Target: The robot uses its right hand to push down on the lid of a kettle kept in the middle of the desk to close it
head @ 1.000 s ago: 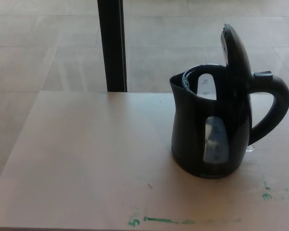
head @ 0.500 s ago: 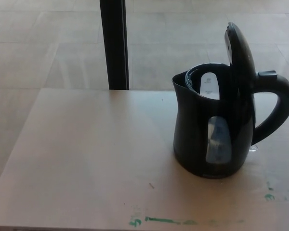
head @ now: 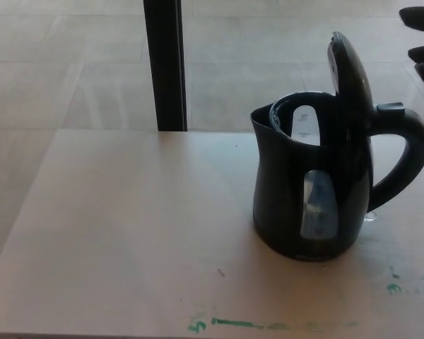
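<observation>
Head view: the electric kettle (head: pixel 307 187) is seen right of desk (head: pixel 127 226) centre, its upright lid (head: pixel 350 78) at eight o'clock from the empty, spread-fingered right hand (head: pixel 422 49).

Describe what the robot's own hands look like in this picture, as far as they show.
Only the right hand shows, at the picture's top right edge: the tips of thick, rounded black fingers, plain and matt-looking, with no markings or cables visible. The rest of the hand and arm are cut off by the frame. The left hand is not in view.
</observation>
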You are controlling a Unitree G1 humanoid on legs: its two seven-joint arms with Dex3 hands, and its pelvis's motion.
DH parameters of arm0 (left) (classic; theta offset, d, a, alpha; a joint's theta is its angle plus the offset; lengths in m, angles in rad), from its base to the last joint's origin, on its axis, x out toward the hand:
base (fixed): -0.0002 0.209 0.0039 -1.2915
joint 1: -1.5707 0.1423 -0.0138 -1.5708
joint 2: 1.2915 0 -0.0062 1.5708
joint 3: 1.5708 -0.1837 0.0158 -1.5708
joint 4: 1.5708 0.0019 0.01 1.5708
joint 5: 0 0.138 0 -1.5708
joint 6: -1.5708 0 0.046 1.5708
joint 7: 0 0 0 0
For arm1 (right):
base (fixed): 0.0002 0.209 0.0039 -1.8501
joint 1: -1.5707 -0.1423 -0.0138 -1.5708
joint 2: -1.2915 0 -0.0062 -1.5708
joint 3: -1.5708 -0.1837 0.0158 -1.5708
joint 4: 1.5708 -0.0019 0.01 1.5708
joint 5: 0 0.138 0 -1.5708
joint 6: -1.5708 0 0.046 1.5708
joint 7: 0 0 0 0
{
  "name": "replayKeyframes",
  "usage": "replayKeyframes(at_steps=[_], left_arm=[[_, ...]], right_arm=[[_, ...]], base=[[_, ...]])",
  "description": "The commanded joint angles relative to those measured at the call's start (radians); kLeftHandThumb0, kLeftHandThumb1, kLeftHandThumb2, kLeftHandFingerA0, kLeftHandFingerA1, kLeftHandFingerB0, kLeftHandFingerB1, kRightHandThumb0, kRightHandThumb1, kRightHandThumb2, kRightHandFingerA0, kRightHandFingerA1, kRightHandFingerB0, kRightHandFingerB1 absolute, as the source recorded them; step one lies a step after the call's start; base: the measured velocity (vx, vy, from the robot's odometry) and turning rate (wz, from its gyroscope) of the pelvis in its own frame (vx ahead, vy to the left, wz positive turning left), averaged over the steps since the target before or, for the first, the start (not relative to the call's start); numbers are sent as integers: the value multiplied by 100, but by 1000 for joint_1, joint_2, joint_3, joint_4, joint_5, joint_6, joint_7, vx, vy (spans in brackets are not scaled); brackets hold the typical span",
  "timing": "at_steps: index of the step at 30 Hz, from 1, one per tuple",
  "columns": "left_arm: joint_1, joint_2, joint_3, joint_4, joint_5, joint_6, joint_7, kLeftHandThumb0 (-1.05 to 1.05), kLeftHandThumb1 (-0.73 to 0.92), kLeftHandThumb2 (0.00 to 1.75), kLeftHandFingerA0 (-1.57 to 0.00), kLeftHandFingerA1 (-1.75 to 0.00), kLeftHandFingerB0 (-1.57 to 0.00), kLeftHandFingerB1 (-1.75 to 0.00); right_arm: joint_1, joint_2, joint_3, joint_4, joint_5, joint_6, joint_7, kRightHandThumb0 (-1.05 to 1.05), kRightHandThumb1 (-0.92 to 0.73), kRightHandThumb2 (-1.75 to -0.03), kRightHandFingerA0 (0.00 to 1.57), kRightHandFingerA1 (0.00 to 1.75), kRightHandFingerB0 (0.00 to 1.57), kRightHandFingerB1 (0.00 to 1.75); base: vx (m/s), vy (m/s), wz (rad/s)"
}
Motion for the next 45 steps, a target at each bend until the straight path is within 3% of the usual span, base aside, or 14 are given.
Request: replayKeyframes(at_steps=[1,4,6,9,10,15,21,22,23,27,28,43,44,45], left_arm=[[1,26,-3,6,-12,2,2,-65,65,60,-56,-48,-36,-34],[5,27,-2,-4,-16,11,9,-74,54,88,-54,-62,-31,-47],[9,27,7,-6,-27,18,-2,-71,54,88,-53,-62,-30,-47],[13,30,-5,-8,-15,12,2,-66,65,60,-56,-52,-37,-35],[11,29,-6,-2,-13,5,5,-69,53,89,-53,-62,-31,-48],[12,31,-11,4,-9,-4,0,-66,65,60,-58,-50,-36,-35],[3,33,-11,11,-22,18,3,-70,51,88,-55,-62,-31,-47],[3,33,-12,10,-22,14,-1,-66,62,59,-60,-52,-39,-36],[3,32,-10,7,-25,14,-1,-73,53,88,-56,-64,-32,-48],[4,37,-10,1,-31,11,-26,-66,64,60,-55,-53,-35,-34],[-5,38,-10,10,-31,23,-7,-72,54,88,-55,-62,-31,-47],[-11,47,-9,4,-42,31,0,-70,53,88,-58,-65,-33,-49],[-12,49,-13,6,-37,28,0,-73,53,87,-55,-62,-30,-47],[-11,48,-13,6,-36,22,0,-73,53,87,-54,-60,-30,-46]], right_arm=[[-69,5,77,46,-127,-15,21,-84,-80,-66,26,40,23,28],[-122,23,110,93,-150,-26,23,-87,-63,-101,21,50,17,42],[-150,41,119,119,-154,-32,21,-81,-79,-65,25,44,25,30],[-196,66,131,163,-169,-56,30,-82,-80,-65,24,44,25,29],[-211,57,153,170,-197,-70,40,-86,-82,-65,25,40,24,28],[-241,70,215,198,-260,-99,61,-79,-77,-64,28,41,25,29],[-236,92,260,254,-310,-174,33,-83,-76,-64,29,41,27,29],[-232,92,274,268,-324,-190,37,-84,-77,-65,25,41,25,29],[-223,103,281,272,-320,-177,50,-82,-74,-63,24,41,27,29],[-205,104,334,261,-373,-156,74,-84,-75,-64,22,43,24,31],[-201,102,368,258,-413,-172,72,-85,-77,-64,24,43,24,31],[-260,131,566,251,-605,-215,125,-79,-75,-64,22,46,23,31],[-266,135,589,256,-627,-227,121,-79,-59,-95,21,53,18,44],[-263,138,606,255,-642,-230,118,-79,-75,-64,29,44,25,30]], base=[[0,0,0],[0,0,0],[0,0,0],[0,0,0],[0,0,0],[0,0,0],[0,0,0],[0,0,0],[0,0,0],[0,0,0],[0,0,0],[0,0,0],[0,0,0],[0,0,0]])
